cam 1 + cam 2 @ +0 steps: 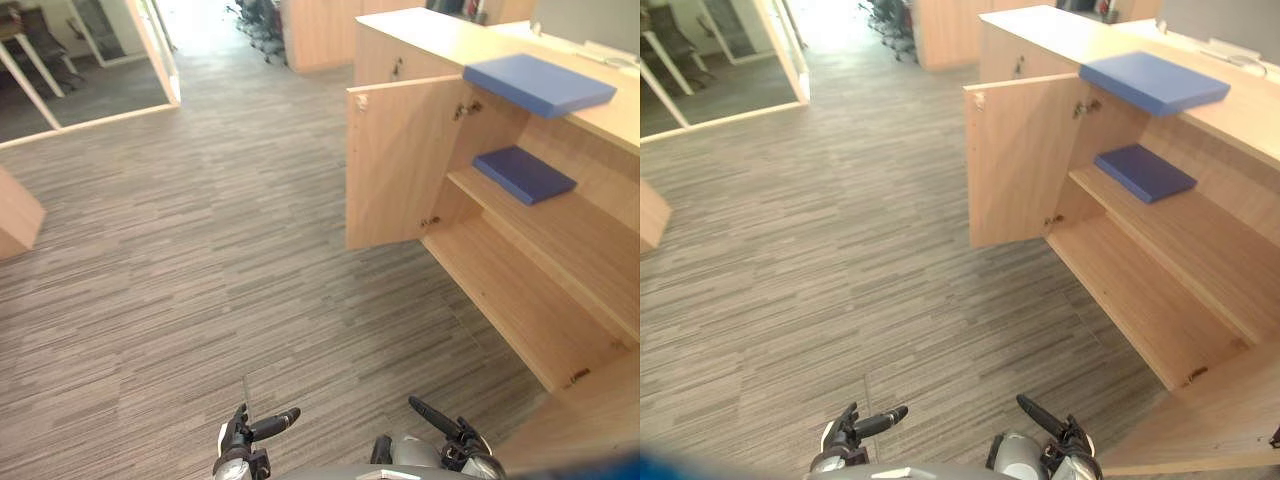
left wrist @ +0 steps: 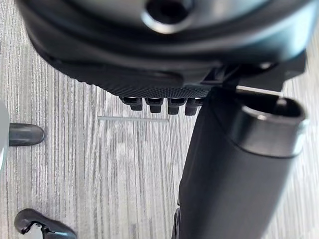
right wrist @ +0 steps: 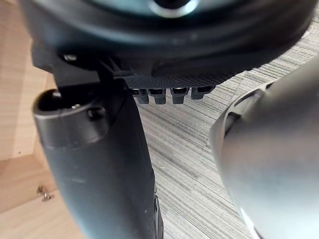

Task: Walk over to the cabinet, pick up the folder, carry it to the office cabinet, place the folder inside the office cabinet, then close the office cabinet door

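Status: facing open office cabinet [image 1: 500, 290]; noting dark folder [image 1: 524, 173] lying on shelf [image 1: 565, 235], lighter folder [image 1: 538, 84] on top; hanging left hand [image 1: 240, 438], right hand [image 1: 448, 428] low, relaxed, empty.

From head height both eyes look steeply down, sharing the carpet floor [image 1: 180, 260] and the open cabinet [image 1: 400, 160] to the right. The wrist cameras sit hard against the left hand [image 2: 149, 55] and right hand [image 3: 169, 45], facing that same carpet.
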Robot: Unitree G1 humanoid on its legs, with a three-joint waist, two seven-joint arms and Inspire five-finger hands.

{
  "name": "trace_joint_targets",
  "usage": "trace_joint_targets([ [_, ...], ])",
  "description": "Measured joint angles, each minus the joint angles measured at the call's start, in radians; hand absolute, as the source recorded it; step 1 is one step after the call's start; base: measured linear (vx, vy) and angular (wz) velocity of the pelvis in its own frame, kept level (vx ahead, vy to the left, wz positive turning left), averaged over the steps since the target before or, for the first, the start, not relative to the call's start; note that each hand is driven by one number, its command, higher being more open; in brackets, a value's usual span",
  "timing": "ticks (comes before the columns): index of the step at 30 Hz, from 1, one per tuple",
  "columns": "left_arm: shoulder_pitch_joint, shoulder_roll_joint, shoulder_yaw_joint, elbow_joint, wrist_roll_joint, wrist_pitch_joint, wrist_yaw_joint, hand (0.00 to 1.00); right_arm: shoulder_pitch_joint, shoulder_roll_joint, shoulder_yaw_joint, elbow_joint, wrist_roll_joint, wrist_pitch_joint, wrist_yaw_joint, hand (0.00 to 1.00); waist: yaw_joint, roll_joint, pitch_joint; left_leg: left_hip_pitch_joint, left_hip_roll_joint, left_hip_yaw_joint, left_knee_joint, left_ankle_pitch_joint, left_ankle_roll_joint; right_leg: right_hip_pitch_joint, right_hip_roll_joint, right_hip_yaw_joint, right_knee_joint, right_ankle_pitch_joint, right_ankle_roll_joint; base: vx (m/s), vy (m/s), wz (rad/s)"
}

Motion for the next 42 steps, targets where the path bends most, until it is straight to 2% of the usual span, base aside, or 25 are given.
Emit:
trace_joint_targets([
  [3, 0.008, 0.002, 0.012, -0.001, 0.02, 0.001, -0.01, 1.0, 0.041, 0.014, -0.062, 0.0, 0.001, 0.004, 0.001, 1.0, -0.008, 0.0, -0.01, 0.003, 0.098, 0.025, 0.149, -0.006, -0.036, 0.085, 0.097, 0.006, -0.056, -0.041, -0.021, 0.44, -0.363, -0.3],
  [5, 0.012, -0.005, 0.068, -0.014, 0.026, 0.005, -0.026, 1.0, 0.067, 0.015, -0.062, -0.007, 0.002, 0.004, 0.005, 1.0, -0.019, 0.0, -0.019, -0.088, 0.185, 0.014, 0.429, 0.0, -0.034, 0.151, 0.161, 0.022, -0.133, -0.032, -0.038, 0.45, -0.328, -0.52],
  [6, 0.019, -0.028, 0.127, -0.038, 0.025, 0.01, -0.025, 1.0, 0.087, 0.013, -0.061, -0.02, 0.002, 0.001, 0.01, 1.0, -0.017, 0.014, -0.029, -0.175, 0.25, -0.01, 0.656, 0.059, 0.017, 0.185, 0.206, 0.054, -0.171, -0.029, -0.058, 0.44, -0.22, -1.07],
  [7, 0.029, -0.038, 0.163, -0.047, 0.021, 0.013, -0.022, 1.0, 0.097, 0.011, -0.071, -0.028, 0.002, 0.001, 0.01, 1.0, -0.011, 0.023, -0.03, -0.262, 0.301, -0.034, 0.866, 0.109, 0.044, 0.218, 0.239, 0.109, -0.192, -0.032, -0.089, 0.44, -0.151, -1.22],
  [8, 0.03, -0.035, 0.168, -0.048, 0.014, 0.014, -0.022, 1.0, 0.098, 0.009, -0.074, -0.026, 0.002, 0.001, 0.008, 1.0, -0.009, 0.026, -0.03, -0.295, 0.314, -0.04, 0.954, 0.107, 0.047, 0.234, 0.249, 0.135, -0.198, -0.036, -0.097, 0.42, -0.032, -1.27],
  [10, 0.029, -0.023, 0.182, -0.056, -0.003, 0.012, -0.018, 1.0, 0.126, 0.01, -0.069, -0.02, 0.001, 0.017, 0.007, 1.0, -0.003, 0.004, -0.019, -0.396, 0.3, -0.04, 1.11, 0.062, 0.047, 0.329, 0.243, 0.229, -0.252, -0.04, -0.105, 0.39, 0.011, -1.14],
  [12, 0.033, -0.021, 0.189, -0.079, -0.024, 0.01, -0.007, 1.0, 0.137, 0.006, -0.068, -0.006, 0.0, 0.025, 0.004, 1.0, 0.018, -0.005, -0.018, -0.482, 0.264, -0.048, 1.065, 0.012, 0.05, 0.363, 0.231, 0.308, -0.275, -0.04, -0.104, 0.36, 0.061, -1.22],
  [15, 0.046, -0.006, 0.193, -0.091, -0.043, 0.005, 0.005, 1.0, 0.128, 0.002, -0.02, -0.002, -0.008, 0.04, -0.001, 1.0, 0.04, -0.031, -0.002, -0.576, 0.163, -0.119, 0.842, -0.045, 0.029, 0.413, 0.197, 0.415, -0.299, -0.041, -0.091, 0.31, 0.131, -1.2],
  [17, 0.048, -0.006, 0.201, -0.09, -0.061, -0.006, 0.021, 1.0, 0.098, 0.002, 0.019, -0.001, -0.013, 0.039, -0.002, 1.0, 0.054, -0.046, 0.006, -0.605, 0.076, -0.248, 0.531, -0.031, 0.0, 0.445, 0.162, 0.48, -0.298, -0.06, -0.04, 0.32, 0.239, -1.12],
  [20, 0.05, -0.024, 0.206, -0.088, -0.064, -0.011, 0.022, 1.0, 0.073, -0.001, 0.082, -0.001, -0.04, 0.017, -0.002, 1.0, 0.087, -0.028, -0.007, -0.612, 0.064, -0.38, 0.339, 0.017, -0.024, 0.463, 0.134, 0.52, -0.278, -0.12, 0.031, 0.36, 0.375, -1.14],
  [22, 0.055, -0.022, 0.222, -0.087, -0.063, -0.01, 0.02, 1.0, 0.061, 0.008, 0.099, 0.002, -0.045, 0.014, 0.001, 1.0, 0.094, -0.024, -0.025, -0.619, 0.045, -0.361, 0.403, 0.079, -0.035, 0.478, 0.094, 0.555, -0.279, -0.152, 0.051, 0.41, 0.492, -1.07],
  [23, 0.067, -0.014, 0.238, -0.084, -0.063, -0.01, 0.021, 1.0, 0.066, 0.025, 0.108, 0.003, -0.057, 0.015, 0.01, 1.0, 0.09, -0.057, -0.059, -0.601, 0.022, -0.296, 0.414, 0.07, -0.03, 0.459, 0.04, 0.581, -0.241, -0.144, 0.067, 0.45, 0.525, -0.96],
  [24, 0.072, -0.009, 0.241, -0.082, -0.063, -0.01, 0.024, 1.0, 0.069, 0.034, 0.108, 0.003, -0.063, 0.015, 0.011, 1.0, 0.094, -0.07, -0.072, -0.583, 0.012, -0.265, 0.403, 0.061, -0.021, 0.437, 0.018, 0.59, -0.211, -0.135, 0.081, 0.41, 0.509, -1.01],
  [25, 0.078, 0.002, 0.241, -0.083, -0.063, -0.009, 0.023, 1.0, 0.071, 0.047, 0.105, 0.003, -0.076, 0.015, 0.011, 1.0, 0.093, -0.091, -0.087, -0.542, -0.02, -0.22, 0.375, 0.055, 0.003, 0.407, -0.028, 0.591, -0.15, -0.116, 0.113, 0.31, 0.396, -0.85],
  [26, 0.08, 0.009, 0.239, -0.072, -0.062, -0.009, 0.023, 1.0, 0.075, 0.052, 0.099, 0.003, -0.077, 0.017, 0.013, 1.0, 0.093, -0.104, -0.095, -0.494, -0.056, -0.176, 0.344, 0.05, 0.029, 0.365, -0.068, 0.601, -0.046, -0.097, 0.122, 0.29, 0.387, -0.8],
  [27, 0.079, 0.012, 0.237, -0.065, -0.062, -0.009, 0.023, 1.0, 0.074, 0.052, 0.084, 0.001, -0.077, 0.017, 0.017, 1.0, 0.092, -0.108, -0.097, -0.469, -0.076, -0.161, 0.327, 0.046, 0.042, 0.331, -0.084, 0.609, 0.029, -0.081, 0.116, 0.27, 0.356, -0.69],
  [28, 0.074, 0.016, 0.235, -0.05, -0.062, -0.008, 0.022, 1.0, 0.073, 0.052, 0.05, -0.004, -0.077, 0.017, 0.023, 1.0, 0.087, -0.113, -0.094, -0.413, -0.117, -0.135, 0.29, 0.04, 0.062, 0.256, -0.109, 0.617, 0.203, -0.02, 0.09, 0.25, 0.307, -0.5],
  [29, 0.064, 0.017, 0.229, -0.039, -0.063, -0.007, 0.023, 1.0, 0.075, 0.05, 0.015, -0.007, -0.077, 0.016, 0.024, 1.0, 0.084, -0.106, -0.089, -0.36, -0.149, -0.114, 0.251, 0.037, 0.082, 0.181, -0.139, 0.621, 0.369, 0.079, 0.041, 0.24, 0.277, -0.39],
  [31, 0.06, 0.017, 0.213, -0.028, -0.061, -0.007, 0.021, 1.0, 0.073, 0.043, -0.019, -0.01, -0.077, 0.012, 0.023, 1.0, 0.077, -0.098, -0.086, -0.301, -0.172, -0.09, 0.208, 0.034, 0.098, 0.097, -0.188, 0.547, 0.512, 0.141, -0.008, 0.18, 0.184, -0.15],
  [33, 0.058, 0.018, 0.188, -0.023, -0.058, -0.005, 0.021, 1.0, 0.071, 0.038, -0.034, -0.02, -0.077, 0.007, 0.021, 1.0, 0.068, -0.083, -0.08, -0.247, -0.165, -0.085, 0.153, 0.034, 0.099, 0.039, -0.217, 0.411, 0.513, 0.146, -0.013, 0.25, 0.112, -0.22],
  [35, 0.058, 0.018, 0.167, -0.016, -0.04, 0.002, 0.02, 1.0, 0.063, 0.035, -0.032, -0.024, -0.078, -0.001, 0.02, 1.0, 0.066, -0.06, -0.066, -0.2, -0.119, -0.062, 0.126, 0.037, 0.092, -0.02, -0.176, 0.306, 0.502, 0.067, 0.033, 0.26, -0.02, -0.45],
  [37, 0.052, 0.018, 0.122, -0.016, -0.039, 0.003, 0.018, 1.0, 0.055, 0.03, -0.024, -0.025, -0.075, 0.001, 0.019, 1.0, 0.043, -0.039, -0.038, -0.145, -0.071, -0.052, 0.101, 0.041, 0.085, -0.021, -0.1, 0.243, 0.398, -0.024, 0.067, 0.24, -0.135, -0.31],
  [39, 0.044, 0.018, 0.117, -0.021, -0.039, 0.002, 0.016, 1.0, 0.048, 0.031, 0.0, -0.026, -0.075, 0.0, 0.013, 1.0, 0.032, -0.042, -0.035, -0.13, -0.047, -0.043, 0.094, 0.039, 0.064, -0.012, -0.043, 0.235, 0.23, -0.027, 0.085, 0.2, -0.198, -0.16],
  [40, 0.034, 0.018, 0.118, -0.028, -0.026, -0.002, 0.009, 1.0, 0.062, 0.029, 0.027, -0.023, -0.074, 0.0, 0.009, 1.0, 0.034, -0.063, -0.037, -0.113, -0.047, -0.049, 0.09, 0.02, 0.02, 0.048, -0.021, 0.206, 0.072, -0.062, 0.022, 0.21, -0.253, -0.11],
  [42, 0.017, -0.016, 0.119, -0.029, -0.006, -0.001, 0.007, 1.0, 0.053, 0.008, 0.037, -0.022, -0.071, 0.002, 0.009, 1.0, 0.034, -0.018, -0.029, -0.109, 0.001, -0.056, 0.088, 0.014, 0.008, 0.073, 0.032, 0.189, 0.027, -0.057, 0.011, 0.2, -0.273, -0.08],
])
